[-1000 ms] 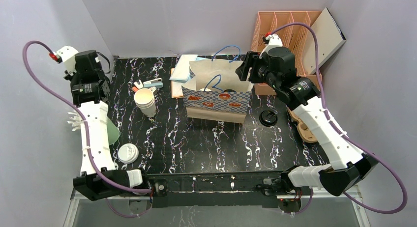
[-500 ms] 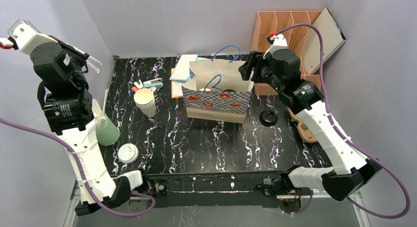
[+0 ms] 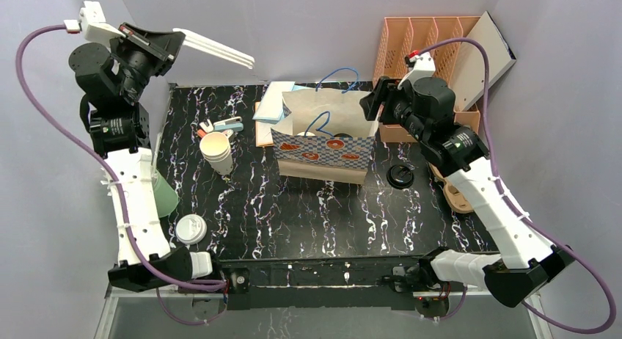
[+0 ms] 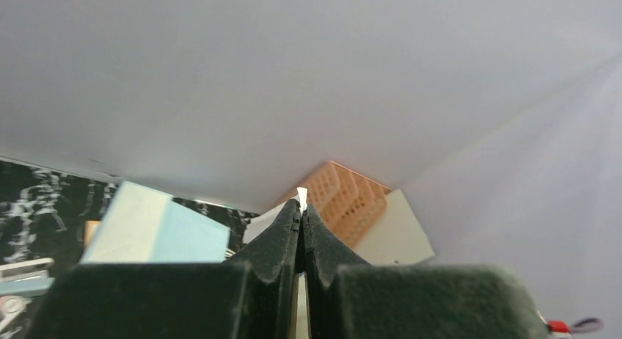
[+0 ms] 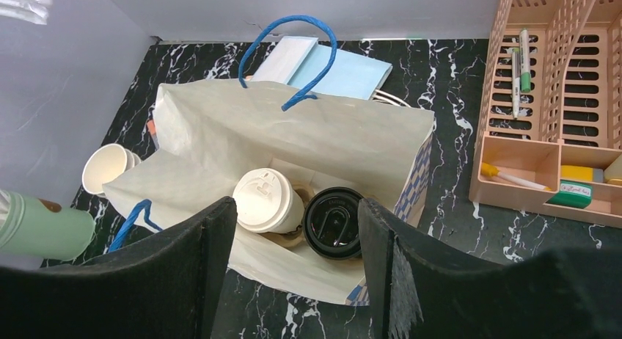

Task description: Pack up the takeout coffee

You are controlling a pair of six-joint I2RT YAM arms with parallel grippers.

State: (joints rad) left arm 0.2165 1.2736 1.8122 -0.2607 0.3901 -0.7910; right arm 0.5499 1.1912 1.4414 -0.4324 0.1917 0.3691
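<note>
A paper bag (image 3: 323,154) with blue handles stands open at the back middle of the table. Inside it, in the right wrist view, a white-lidded cup (image 5: 265,199) and a black-lidded cup (image 5: 334,223) sit side by side in a brown carrier. The black-lidded one is the takeout coffee as far as I can tell; its wall is hidden. My right gripper (image 3: 367,104) (image 5: 297,207) hovers open above the bag's right end, holding nothing. My left gripper (image 3: 180,38) (image 4: 301,207) is raised high at the back left, shut on white straws (image 3: 220,51) (image 4: 301,194) that point right towards the bag.
Stacked cream cups (image 3: 218,152) stand left of the bag. A light green straw holder (image 3: 165,196) is beside the left arm, with a loose white lid (image 3: 191,229) near it. A loose black lid (image 3: 400,175) and a brown carrier (image 3: 455,191) lie right of the bag. An orange organiser (image 3: 433,53) fills the back right.
My left arm has swung up from the straw holder and turned right, carrying the straws high. The right gripper has stayed open over the bag, shifting only slightly.
</note>
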